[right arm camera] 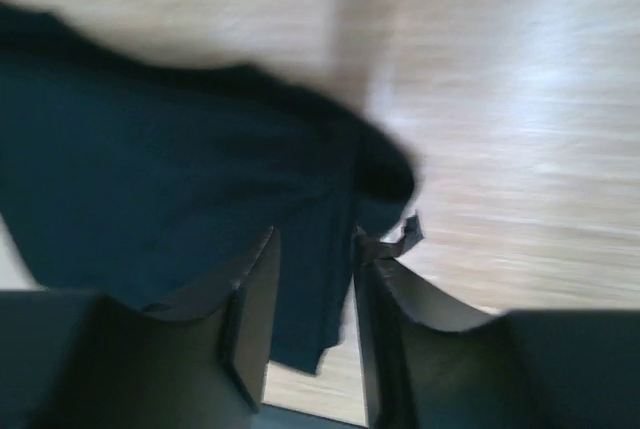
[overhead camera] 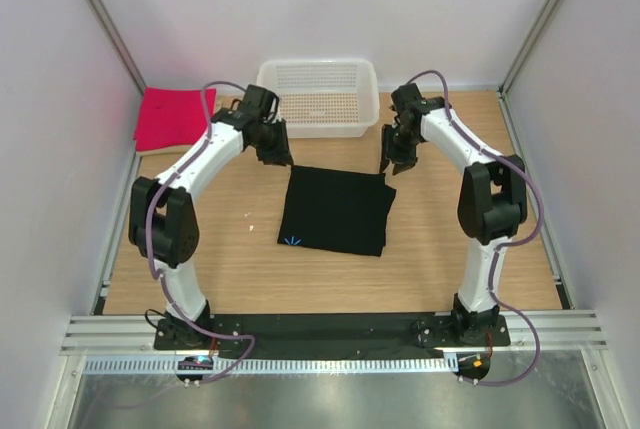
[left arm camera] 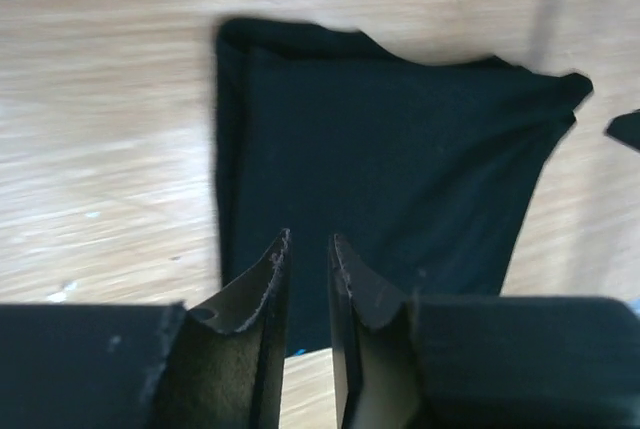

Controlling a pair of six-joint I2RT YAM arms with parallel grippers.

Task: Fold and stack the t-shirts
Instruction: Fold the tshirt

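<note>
The folded black t-shirt [overhead camera: 335,211] lies flat on the table [overhead camera: 450,269], the pink-red one [overhead camera: 172,119] at its far left corner. The left pincer [overhead camera: 282,159] is slightly parted, the right pincer [overhead camera: 392,167] wider, both empty above the black shirt's far corners

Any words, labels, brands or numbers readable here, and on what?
None can be read.
The black t-shirt bears a small blue mark, a fan of strokes, not letters.
The pink-red t-shirt and the white basket show no writing.
</note>
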